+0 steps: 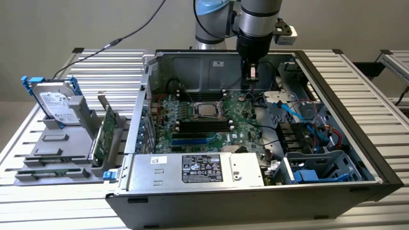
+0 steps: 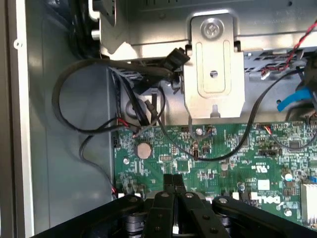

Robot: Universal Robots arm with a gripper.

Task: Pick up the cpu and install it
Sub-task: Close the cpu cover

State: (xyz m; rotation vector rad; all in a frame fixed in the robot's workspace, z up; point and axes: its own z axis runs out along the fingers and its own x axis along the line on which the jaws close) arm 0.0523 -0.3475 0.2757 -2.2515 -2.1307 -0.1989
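The arm (image 1: pixel 259 19) is showing silver tubing, a pale blue joint cap (image 1: pixel 211 7) and a black wrist (image 1: pixel 252 45), carrying a black, screw-studded tool (image 2: pixel 173 181).

wall (image 1: pixel 57 21): plain grey-beige
table (image 1: pixel 348 72): slatted silver metal top
second table (image 1: pixel 397 60): same slats, at the exterior view's right edge
light: even, soft sheen on slats

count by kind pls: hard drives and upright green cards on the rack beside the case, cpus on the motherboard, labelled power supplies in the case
hard drive: 1
upright green card: 1
cpu: 1
power supply: 1
total: 4
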